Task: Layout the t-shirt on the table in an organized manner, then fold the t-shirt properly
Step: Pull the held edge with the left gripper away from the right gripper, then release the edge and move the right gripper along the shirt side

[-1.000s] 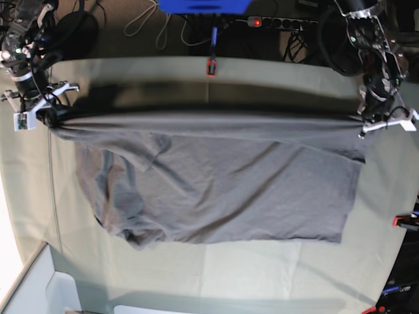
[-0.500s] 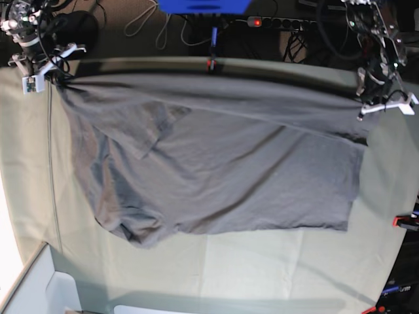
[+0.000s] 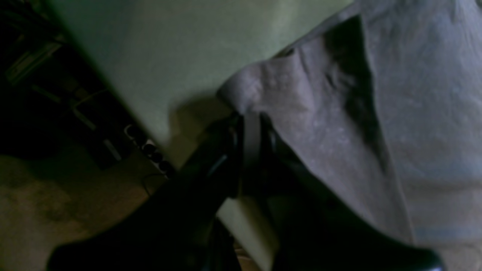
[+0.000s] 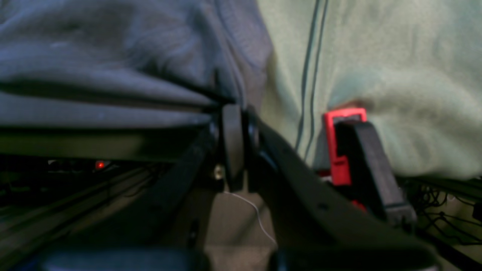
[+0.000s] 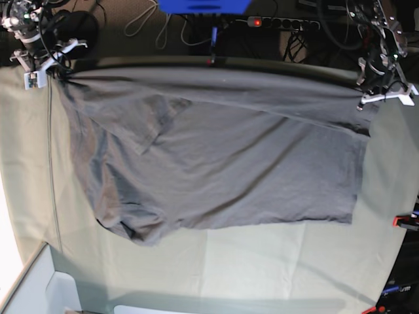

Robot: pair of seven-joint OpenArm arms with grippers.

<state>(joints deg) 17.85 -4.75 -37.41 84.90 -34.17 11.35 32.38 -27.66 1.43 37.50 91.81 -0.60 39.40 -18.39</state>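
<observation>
The grey t-shirt (image 5: 216,157) lies spread across the table (image 5: 275,268), its far edge pulled taut between both arms near the table's far edge. My right gripper (image 5: 51,72) at the far left is shut on the t-shirt's corner (image 4: 211,101). At the far right, my left gripper (image 5: 366,98) is shut on the other far corner (image 3: 244,94). A sleeve (image 5: 141,124) lies folded over on the body, and the near left part (image 5: 131,226) is bunched. In the wrist views the black fingers (image 3: 250,150) and fingers (image 4: 231,139) pinch grey cloth.
A red-orange clamp (image 4: 340,146) grips the table cloth just left of my right gripper. Another clamp (image 5: 406,221) sits at the right edge. A power strip (image 5: 281,23) and cables lie on the floor beyond the far edge. A white bin (image 5: 39,288) stands at the near left corner.
Both grippers have carried the t-shirt's far edge toward the table's far side. The shirt has been drawn out from a narrower fold into a wider spread.
</observation>
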